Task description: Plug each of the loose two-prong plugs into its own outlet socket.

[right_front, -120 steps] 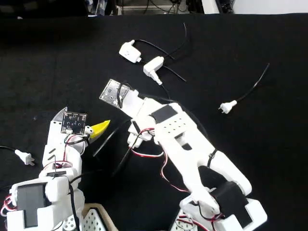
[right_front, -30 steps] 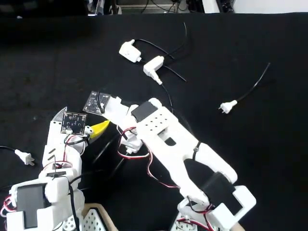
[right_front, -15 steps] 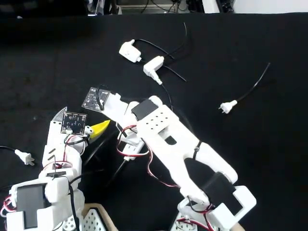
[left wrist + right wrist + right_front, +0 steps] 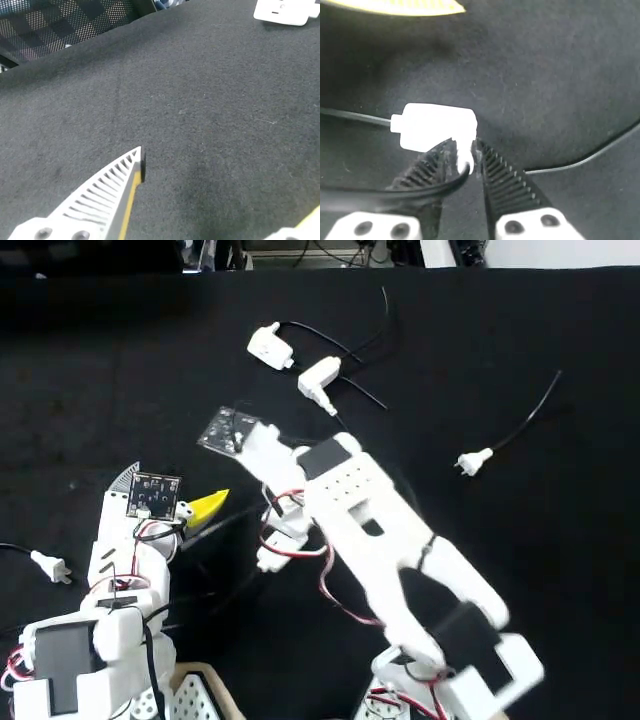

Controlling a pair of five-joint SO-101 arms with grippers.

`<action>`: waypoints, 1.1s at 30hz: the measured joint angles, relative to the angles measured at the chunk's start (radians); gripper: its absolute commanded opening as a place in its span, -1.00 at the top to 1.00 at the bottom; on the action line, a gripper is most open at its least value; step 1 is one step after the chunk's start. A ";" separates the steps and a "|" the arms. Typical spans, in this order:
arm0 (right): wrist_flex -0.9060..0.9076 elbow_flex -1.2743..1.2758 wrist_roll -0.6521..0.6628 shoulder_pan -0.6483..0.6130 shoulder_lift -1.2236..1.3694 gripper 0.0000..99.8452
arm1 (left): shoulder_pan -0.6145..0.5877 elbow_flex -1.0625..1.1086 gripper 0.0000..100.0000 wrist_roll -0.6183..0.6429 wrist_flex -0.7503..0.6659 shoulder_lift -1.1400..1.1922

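High view, right gripper (image 4: 228, 430): centre-left of the frame under its camera board (image 4: 222, 427), below the left socket (image 4: 268, 345) and right socket (image 4: 320, 377).
High view, loose ones: right plug (image 4: 472, 462) at mid-right and left plug (image 4: 48, 565) at the left edge. Both are well apart from the sockets and neither is plugged in.
High view, left gripper (image 4: 178, 488): lower left, its yellow finger (image 4: 207, 505) pointing right.
High view, change: the right arm swung its wrist left, then came back up and right, its fingers no nearer the sockets. The sockets and both loose plugs have not shifted, and the left arm kept still.
Left wrist view, left gripper: jaws wide, with nothing but black cloth (image 4: 200, 100) between them.
Right wrist view, right gripper: fingers narrow, pinching the near end of the held plug (image 4: 437, 127) at centre-left. Its cord (image 4: 355, 116) runs off to the left edge. I cannot tell whether it is clear of the cloth.
Meaning: the held plug is already in a socket. That plug is seated, so its prongs need no more lining up.
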 measured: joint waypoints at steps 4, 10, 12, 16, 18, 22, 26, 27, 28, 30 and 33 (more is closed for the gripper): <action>-0.020 0.084 -0.008 0.006 -0.095 0.98 | 0.000 0.000 -0.04 0.000 0.000 0.000; 0.061 0.147 -0.012 -0.032 -0.256 0.98 | 0.000 0.000 -0.04 0.000 0.000 0.000; 0.068 0.170 -0.034 -0.032 -0.287 0.98 | 0.000 0.000 -0.04 0.000 0.000 0.000; 0.018 0.245 -0.052 -0.034 -0.313 0.98 | 0.000 0.000 -0.04 0.000 0.000 0.000; -0.018 0.278 -0.060 -0.035 -0.324 0.98 | 0.000 0.000 -0.04 0.000 0.000 0.000; -0.046 0.284 -0.069 -0.035 -0.330 0.98 | 0.000 0.000 -0.04 0.000 0.000 0.000; -0.046 0.276 -0.069 -0.035 -0.356 0.98 | 0.000 0.000 -0.04 0.000 0.000 0.000; -0.046 0.276 -0.069 -0.035 -0.373 0.98 | 0.000 0.000 -0.04 0.000 0.000 0.000; -0.046 0.276 -0.071 -0.035 -0.391 0.98 | 0.000 0.000 -0.04 0.000 0.000 0.000; -0.046 0.284 -0.089 -0.035 -0.434 0.98 | 0.000 0.000 -0.04 0.000 0.000 0.000; -0.069 0.344 -0.106 -0.035 -0.506 0.98 | 0.000 0.000 -0.04 0.000 0.000 0.000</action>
